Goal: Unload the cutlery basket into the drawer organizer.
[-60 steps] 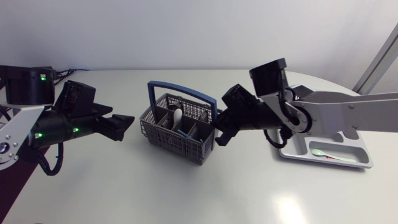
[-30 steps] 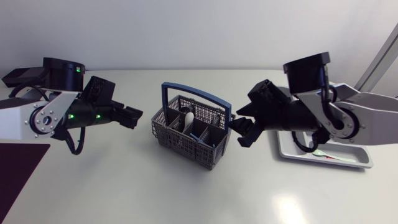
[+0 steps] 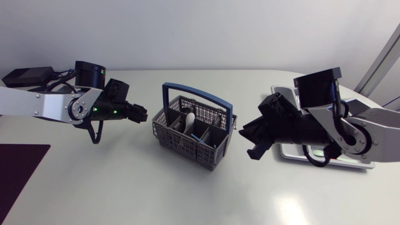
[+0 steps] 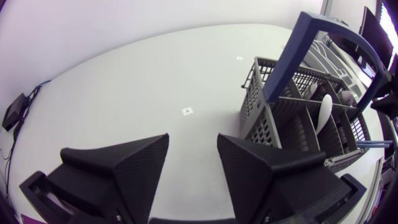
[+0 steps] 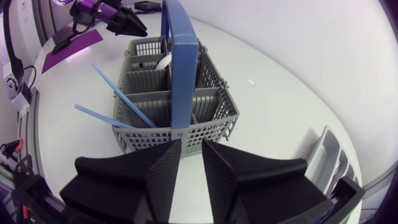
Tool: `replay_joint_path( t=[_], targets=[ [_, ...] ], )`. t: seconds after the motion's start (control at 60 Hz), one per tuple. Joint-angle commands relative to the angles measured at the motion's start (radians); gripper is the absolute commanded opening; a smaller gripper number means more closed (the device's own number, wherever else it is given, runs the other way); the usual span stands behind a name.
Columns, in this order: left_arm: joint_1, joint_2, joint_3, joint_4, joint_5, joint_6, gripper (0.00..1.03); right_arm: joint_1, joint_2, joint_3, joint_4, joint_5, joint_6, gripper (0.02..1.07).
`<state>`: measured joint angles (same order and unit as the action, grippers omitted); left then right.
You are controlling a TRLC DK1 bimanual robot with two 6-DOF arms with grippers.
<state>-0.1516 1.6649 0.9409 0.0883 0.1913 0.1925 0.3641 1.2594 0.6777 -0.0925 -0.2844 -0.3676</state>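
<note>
A grey cutlery basket with a blue handle stands mid-table. It holds a white spoon and thin blue sticks. My left gripper hovers just left of the basket, open, with nothing between its fingers. In the left wrist view the basket lies ahead and to one side. My right gripper sits a short way right of the basket, with a narrow gap between its fingers and nothing in it. The white drawer organizer lies behind my right arm, mostly hidden.
A dark purple mat lies at the table's front left. A black box with cables sits at the back left. Bare tabletop stretches in front of the basket.
My right gripper let go of the basket's right rim after shifting it slightly right, drew back rightward and narrowed again. My left gripper came in toward the basket's left side, its fingers narrowing.
</note>
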Motion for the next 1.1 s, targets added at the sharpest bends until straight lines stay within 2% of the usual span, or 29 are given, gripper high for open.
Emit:
replay_joint_path(
  t=[0.0, 0.15, 0.2, 0.35, 0.467, 0.717, 1.083],
  targets=[
    [0.000, 0.038, 0.030, -0.001, 0.046, 0.025, 0.39, -0.001, 0.041, -0.033, 0.020, 0.002, 0.012, 0.18],
    [-0.019, 0.053, 0.036, -0.004, 0.089, 0.032, 0.23, 0.015, 0.106, -0.021, 0.045, 0.010, 0.018, 0.18],
    [-0.026, 0.055, 0.039, -0.015, 0.102, 0.035, 0.23, 0.021, 0.120, -0.010, 0.046, 0.008, 0.019, 0.18],
    [-0.025, 0.013, 0.021, -0.044, 0.224, 0.038, 0.23, 0.049, 0.150, 0.016, 0.071, 0.014, 0.039, 0.18],
    [-0.028, -0.017, 0.001, -0.079, 0.284, 0.053, 0.23, 0.064, 0.201, 0.056, 0.074, 0.021, 0.048, 0.18],
    [-0.068, -0.099, -0.063, -0.144, 0.336, 0.108, 0.23, 0.064, 0.275, 0.140, 0.099, 0.028, 0.067, 0.18],
    [-0.062, -0.143, -0.108, -0.148, 0.327, 0.134, 0.25, 0.045, 0.371, 0.210, 0.166, 0.036, 0.052, 0.18]
  ],
)
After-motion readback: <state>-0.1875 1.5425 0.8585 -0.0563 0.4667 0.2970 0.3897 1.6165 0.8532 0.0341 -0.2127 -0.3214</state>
